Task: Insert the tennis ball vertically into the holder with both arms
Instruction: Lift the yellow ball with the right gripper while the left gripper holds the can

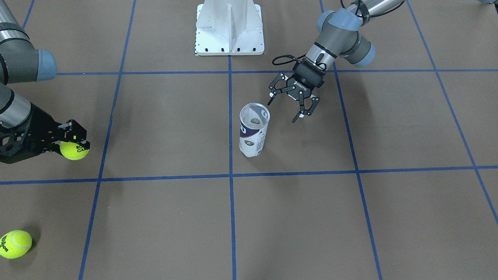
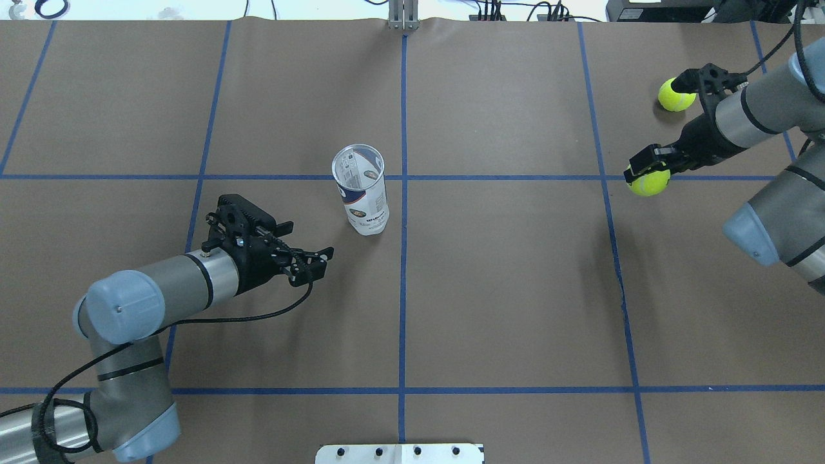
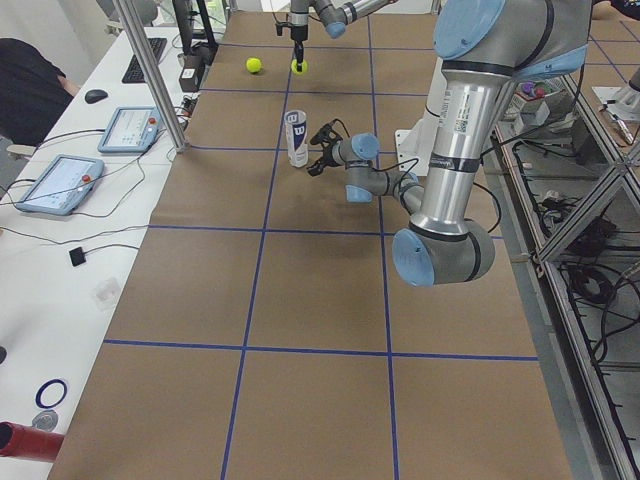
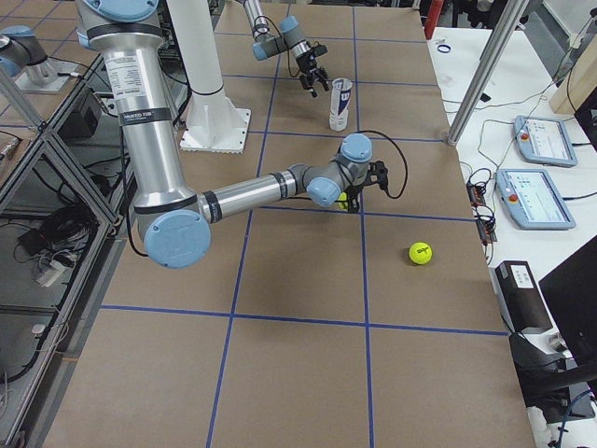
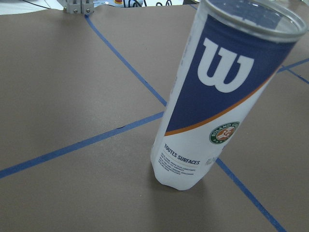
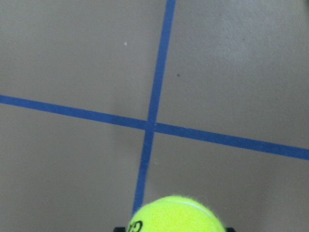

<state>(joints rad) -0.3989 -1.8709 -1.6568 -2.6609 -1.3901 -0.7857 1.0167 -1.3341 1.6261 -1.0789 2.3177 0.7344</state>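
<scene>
brown table [image 1: 389, 128], upright holder [image 1: 253, 132] just beside spread left claw [image 1: 281, 112]

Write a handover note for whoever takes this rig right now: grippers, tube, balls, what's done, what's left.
Left gripper: open, empty, beside the holder, not touching it.
Right gripper: shut on a tennis ball, far out on the robot's right.
Holder stands upright on the table, mouth open, no ball visible inside.
Second ball lies loose on the table, past the right gripper.
Done: ball grasped. Left: steady the holder with the left gripper, carry the ball over, lower it in from above.
</scene>
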